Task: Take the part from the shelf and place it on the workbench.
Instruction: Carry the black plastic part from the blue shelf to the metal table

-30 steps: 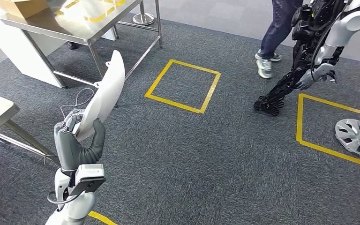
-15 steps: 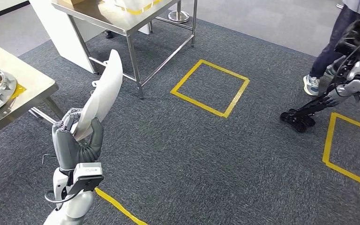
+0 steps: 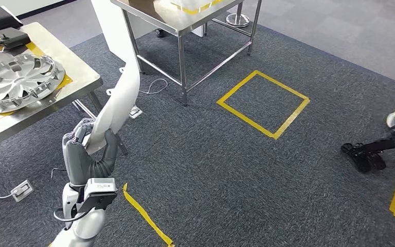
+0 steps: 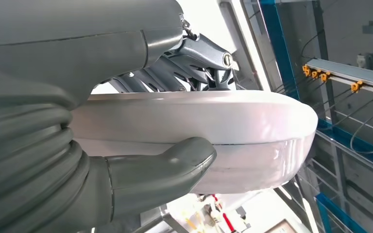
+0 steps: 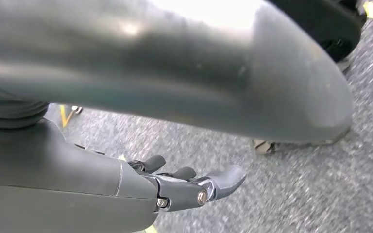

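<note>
Grey carpet marked with yellow tape squares, steel worktops at the left: a humanoid robot carries a long white part toward them.

Its left hand point(image 3: 86, 154) grips the lower end of the white curved panel point(image 3: 119, 100), thumb on one face and fingers point(image 4: 175, 77) on the other, so the panel stands nearly upright above the fist. The right hand point(image 5: 194, 187) hangs near the floor, holding nothing, fingers loosely apart. Just beyond the panel, at the left, a steel worktop point(image 3: 85, 77) carries a silver wheel cover point(image 3: 18, 80); a second steel worktop point(image 3: 185, 20) stands farther back. Judging by this, the carry step is under way; next the robot needs to close on a worktop, lower the panel flat and release it.
</note>
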Available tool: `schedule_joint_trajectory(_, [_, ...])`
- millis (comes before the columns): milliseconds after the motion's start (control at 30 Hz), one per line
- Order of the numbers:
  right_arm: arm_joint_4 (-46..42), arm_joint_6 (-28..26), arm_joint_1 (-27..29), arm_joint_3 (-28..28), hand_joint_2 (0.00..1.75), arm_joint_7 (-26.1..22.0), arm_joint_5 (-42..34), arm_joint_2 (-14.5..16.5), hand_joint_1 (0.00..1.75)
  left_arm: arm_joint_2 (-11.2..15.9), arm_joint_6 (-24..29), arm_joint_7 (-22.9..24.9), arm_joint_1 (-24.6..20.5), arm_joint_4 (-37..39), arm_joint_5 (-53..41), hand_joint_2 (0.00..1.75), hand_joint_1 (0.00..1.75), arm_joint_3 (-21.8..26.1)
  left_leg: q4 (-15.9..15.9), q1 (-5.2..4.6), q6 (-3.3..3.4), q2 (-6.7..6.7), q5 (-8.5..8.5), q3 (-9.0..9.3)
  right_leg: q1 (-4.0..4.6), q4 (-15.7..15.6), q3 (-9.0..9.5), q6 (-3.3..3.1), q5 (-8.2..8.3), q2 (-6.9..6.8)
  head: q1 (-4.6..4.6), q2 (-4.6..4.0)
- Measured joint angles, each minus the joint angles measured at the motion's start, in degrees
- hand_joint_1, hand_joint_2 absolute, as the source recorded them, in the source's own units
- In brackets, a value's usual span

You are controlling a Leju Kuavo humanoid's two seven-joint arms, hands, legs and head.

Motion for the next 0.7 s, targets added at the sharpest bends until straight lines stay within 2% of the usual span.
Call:
schedule_joint_trajectory(67, [0.00, -0.04, 0.06, -0.01, 0.00, -0.02, -0.02, 0.08, 0.00, 0.00, -0.27, 0.19, -0.17, -0.02, -0.10, 1.75, 1.75, -0.02, 3.51, -0.27, -0.28, 3.10, -2.25, -1.82, -0.21, -0.45, 0.00, -0.82, 0.36, -1.64, -0.33, 0.00])
schedule_joint_trajectory(100, [0.00, -0.05, 0.12, -0.01, 0.00, -0.03, -0.03, 0.09, 0.00, -0.03, -0.36, 0.34, -0.24, -0.02, -0.21, 1.75, 1.75, -0.03, 7.06, -0.39, -0.36, 5.07, -4.26, -3.41, -0.08, -0.47, -0.07, -1.04, 0.37, -2.41, -0.51, 0.00])
schedule_joint_trajectory(133, [0.00, -0.09, 0.19, -0.01, 0.00, -0.03, -0.03, 0.10, 0.00, -0.07, -0.49, 0.48, -0.27, -0.01, -0.36, 1.75, 1.75, -0.04, 11.14, -0.38, -0.49, 6.24, -6.23, -5.20, 0.01, -0.47, -0.14, -1.14, 0.36, -3.25, -0.64, 0.00])
schedule_joint_trajectory(167, [0.00, -0.11, 0.26, -0.01, 0.00, -0.02, -0.03, 0.12, 0.00, -0.08, -0.61, 0.63, -0.23, 0.00, -0.52, 1.75, 1.75, -0.04, 14.53, -0.38, -0.61, 6.79, -7.57, -6.60, 0.08, -0.46, -0.19, -1.18, 0.34, -4.11, -0.66, 0.00])
schedule_joint_trajectory(200, [0.00, -0.14, 0.31, -0.01, 0.00, -0.02, -0.04, 0.13, 0.00, -0.09, -0.69, 0.78, -0.18, 0.01, -0.67, 1.75, 1.75, -0.05, 16.27, -0.37, -0.68, 7.02, -7.95, -7.17, 0.12, -0.44, -0.22, -1.19, 0.32, -4.96, -0.66, 0.00])
schedule_joint_trajectory(233, [0.00, -0.16, 0.31, -0.01, 0.00, -0.02, -0.04, 0.14, 0.00, -0.09, -0.79, 0.92, -0.14, 0.01, -0.81, 1.75, 1.75, -0.05, 15.59, -0.38, -0.70, 7.22, -7.18, -6.50, 0.14, -0.43, -0.20, -1.16, 0.31, -5.78, -0.66, 0.00])
schedule_joint_trajectory(267, [0.00, -0.16, 0.28, -0.01, 0.00, -0.04, -0.05, 0.18, 0.00, -0.10, -0.86, 1.05, -0.14, -0.01, -0.97, 1.75, 1.75, -0.05, 12.61, -0.38, -0.65, 7.68, -5.60, -4.67, 0.14, -0.40, -0.12, -1.09, 0.26, -6.52, -0.66, 0.00])
schedule_joint_trajectory(300, [0.00, -0.16, 0.22, -0.01, 0.00, -0.07, -0.06, 0.21, 0.00, -0.12, -0.97, 1.19, -0.21, -0.03, -1.12, 1.75, 1.75, -0.05, 8.34, -0.41, -0.52, 8.77, -3.86, -2.17, 0.18, -0.32, -0.01, -0.96, 0.17, -7.21, -0.67, 0.00])
schedule_joint_trajectory(333, [0.00, -0.16, 0.16, -0.01, 0.00, -0.09, -0.08, 0.25, 0.00, -0.18, -1.10, 1.29, -0.32, -0.06, -1.28, 1.75, 1.75, -0.05, 4.38, -0.59, -0.20, 10.06, -2.67, 0.09, 0.33, -0.18, 0.07, -0.72, 0.01, -7.81, -0.67, 0.00])
schedule_joint_trajectory(367, [0.00, -0.17, 0.13, -0.01, 0.00, -0.09, -0.08, 0.27, 0.00, -0.26, -1.20, 1.41, -0.44, -0.11, -1.44, 1.75, 1.75, -0.06, 1.57, -0.72, 0.23, 10.94, -1.98, 1.61, 0.49, -0.06, 0.13, -0.44, -0.13, -8.34, -0.63, 0.00])
schedule_joint_trajectory(400, [0.00, -0.19, 0.08, -0.01, 0.00, -0.10, -0.09, 0.28, 0.00, -0.33, -1.28, 1.57, -0.53, -0.16, -1.61, 1.75, 1.75, -0.07, 0.17, -0.86, 0.69, 11.41, -1.82, 2.28, 0.67, 0.05, 0.19, -0.15, -0.22, -8.84, -0.58, 0.00])
schedule_joint_trajectory(467, [0.00, -0.25, -0.08, -0.01, 0.00, -0.11, -0.10, 0.28, 0.00, -0.41, -1.40, 1.87, -0.58, -0.26, -2.04, 1.75, 1.75, -0.07, -0.07, -0.95, 1.56, 10.28, -1.71, 2.11, 0.78, 0.06, 0.32, 0.37, -0.30, -9.92, -0.50, 0.00])
schedule_joint_trajectory(500, [0.00, -0.28, -0.17, -0.01, 0.00, -0.14, -0.11, 0.28, 0.00, -0.43, -1.44, 2.01, -0.57, -0.34, -2.31, 1.75, 1.75, -0.07, -0.14, -0.86, 1.91, 9.65, -1.55, 2.03, 0.67, 0.25, 0.38, 0.72, -0.52, -9.69, -0.49, 0.00])
schedule_joint_trajectory(567, [0.00, -0.33, -0.20, -0.01, 0.00, -0.20, -0.14, 0.28, 0.00, -0.56, -1.48, 2.25, -0.69, -0.54, -2.73, 1.75, 1.75, -0.07, -0.33, -0.52, 2.57, 8.37, -1.17, 1.88, 0.32, 2.93, -0.68, 1.50, -2.52, -7.08, -0.34, 0.00])
schedule_joint_trajectory(600, [0.00, -0.34, -0.14, -0.01, 0.00, -0.21, -0.15, 0.28, 0.00, -0.66, -1.48, 2.34, -0.75, -0.62, -2.91, 1.75, 1.75, -0.08, -0.36, -0.39, 2.80, 7.73, -1.02, 1.75, 0.12, 6.06, -2.13, 1.86, -4.32, -5.16, -0.20, 0.00])
schedule_joint_trajectory(633, [0.00, -0.35, -0.06, -0.01, 0.00, -0.20, -0.16, 0.28, 0.00, -0.75, -1.48, 2.41, -0.80, -0.64, -3.05, 1.75, 1.75, -0.08, -0.33, -0.34, 2.93, 7.06, -0.92, 1.57, 0.01, 9.93, -4.04, 2.07, -6.22, -3.86, -0.08, 0.00])
schedule_joint_trajectory(667, [0.00, -0.37, 0.02, -0.01, 0.00, -0.18, -0.18, 0.28, 0.00, -0.82, -1.49, 2.46, -0.79, -0.64, -3.18, 1.75, 1.75, -0.09, -0.26, -0.33, 3.01, 6.34, -0.83, 1.39, -0.07, 13.60, -5.89, 2.19, -7.63, -3.21, 0.02, 0.00])
schedule_joint_trajectory(700, [0.00, -0.41, 0.10, -0.01, 0.00, -0.17, -0.20, 0.28, 0.00, -0.84, -1.54, 2.52, -0.72, -0.64, -3.29, 1.75, 1.75, -0.09, -0.17, -0.33, 3.01, 5.52, -0.78, 1.24, -0.11, 15.85, -7.09, 2.22, -8.02, -2.93, 0.05, 0.00])
